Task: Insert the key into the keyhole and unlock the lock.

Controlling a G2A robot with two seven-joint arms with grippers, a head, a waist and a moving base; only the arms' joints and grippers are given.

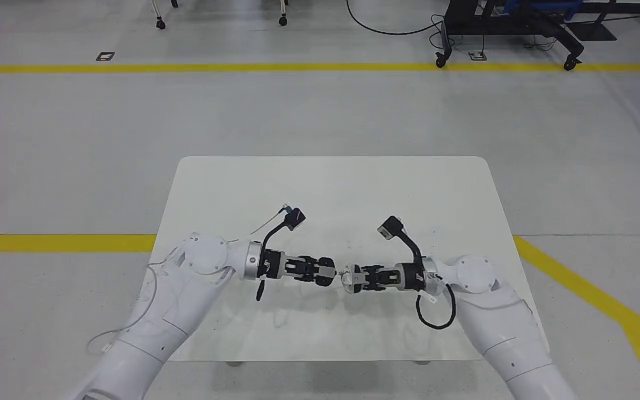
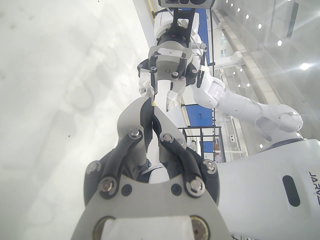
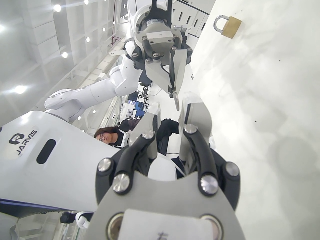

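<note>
L gripper (image 3: 172, 90) pinches key (image 3: 176, 100), long axis twd R gripper (image 3: 172, 106).

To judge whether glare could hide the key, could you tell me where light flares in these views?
Left wrist view: ceiling lamps flare in streaks. Right wrist view: lamps flare too, away from the key and padlock. Top view: table evenly lit.
</note>
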